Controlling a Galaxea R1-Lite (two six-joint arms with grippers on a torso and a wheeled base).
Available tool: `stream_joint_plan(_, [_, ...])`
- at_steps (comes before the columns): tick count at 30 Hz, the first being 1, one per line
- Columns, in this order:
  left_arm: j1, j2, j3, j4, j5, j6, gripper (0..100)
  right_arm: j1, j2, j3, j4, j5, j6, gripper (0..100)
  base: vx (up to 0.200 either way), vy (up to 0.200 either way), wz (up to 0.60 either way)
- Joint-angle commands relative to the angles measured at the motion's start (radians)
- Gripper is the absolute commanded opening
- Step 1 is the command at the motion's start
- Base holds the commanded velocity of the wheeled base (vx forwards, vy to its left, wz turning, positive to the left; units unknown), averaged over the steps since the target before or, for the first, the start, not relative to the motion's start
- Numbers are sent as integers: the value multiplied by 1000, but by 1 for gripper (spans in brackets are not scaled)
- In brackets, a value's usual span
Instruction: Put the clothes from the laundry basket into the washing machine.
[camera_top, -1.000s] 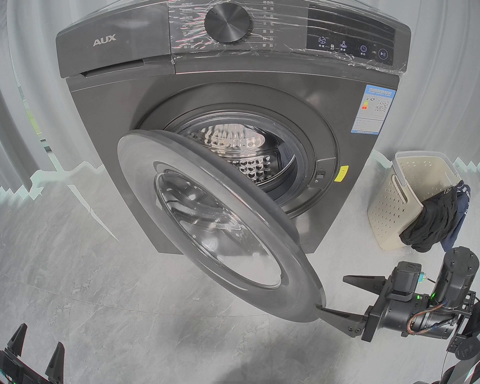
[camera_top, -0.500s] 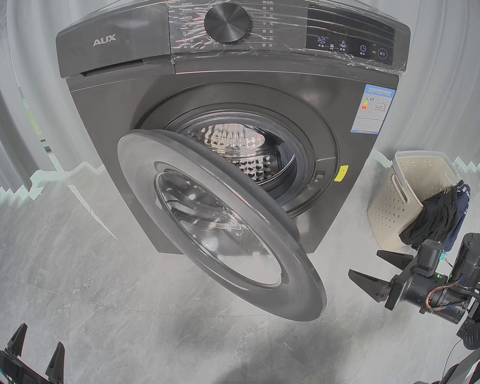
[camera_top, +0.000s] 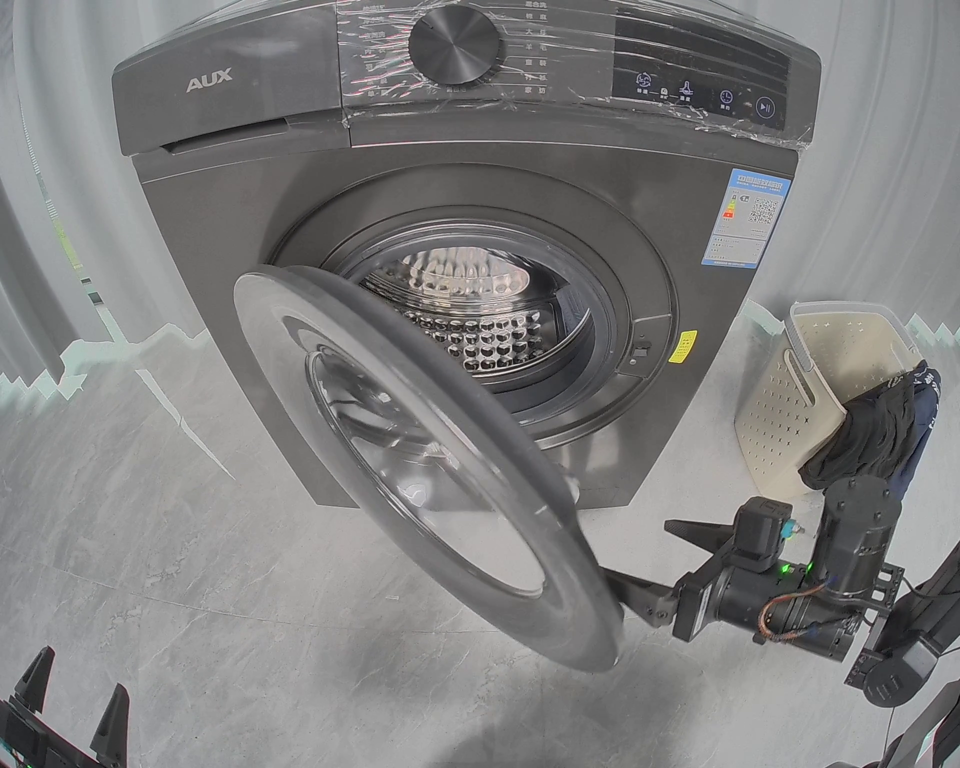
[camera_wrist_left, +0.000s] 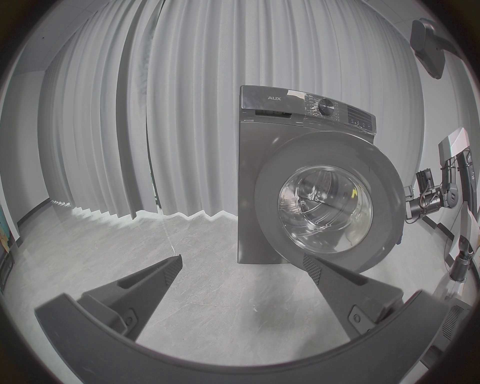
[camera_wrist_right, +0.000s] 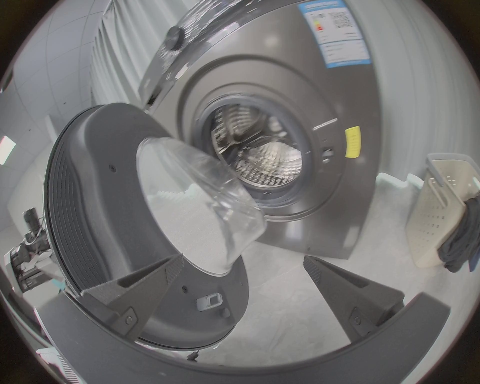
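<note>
Right gripper (camera_top: 650, 555) spread wide and holding nothing, one finger tucked against the rim of the open door (camera_top: 440, 450) of the washing machine (camera_top: 450, 180). Left gripper (camera_top: 80, 675) low over the floor (camera_top: 250, 600), well clear of the machine, spread open too, nothing in it. Clothes (camera_top: 870, 430), dark, draped over the rim of the laundry basket (camera_top: 790, 400) just right of the machine.

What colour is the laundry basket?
Cream laundry basket, dotted with small holes; head view shows it best.
</note>
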Motion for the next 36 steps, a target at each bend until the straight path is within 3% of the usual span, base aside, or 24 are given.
stream_joint_plan(1, [0, -17, 13, 0, 0, -1, 100, 77, 30, 39, -40, 3, 3, 100, 0, 0, 0])
stream_joint_plan(9, [0, -17, 13, 0, 0, 1, 100, 66, 38, 12, -69, -10, 3, 100, 0, 0, 0])
stream_joint_plan(15, [0, -17, 15, 0, 0, 1, 100, -3, 167, -132, -69, -99, 4, 100, 0, 0, 0])
stream_joint_plan(22, [0, -17, 13, 0, 0, 1, 100, -81, 272, -279, -57, -107, 6, 100, 0, 0, 0])
stream_joint_plan(29, [0, -17, 13, 0, 0, 1, 100, -61, 319, -294, -66, -98, 3, 100, 0, 0, 0])
stream_joint_plan(36, [0, -17, 13, 0, 1, 1, 100, 19, 335, -291, -74, -95, 9, 100, 0, 0, 0])
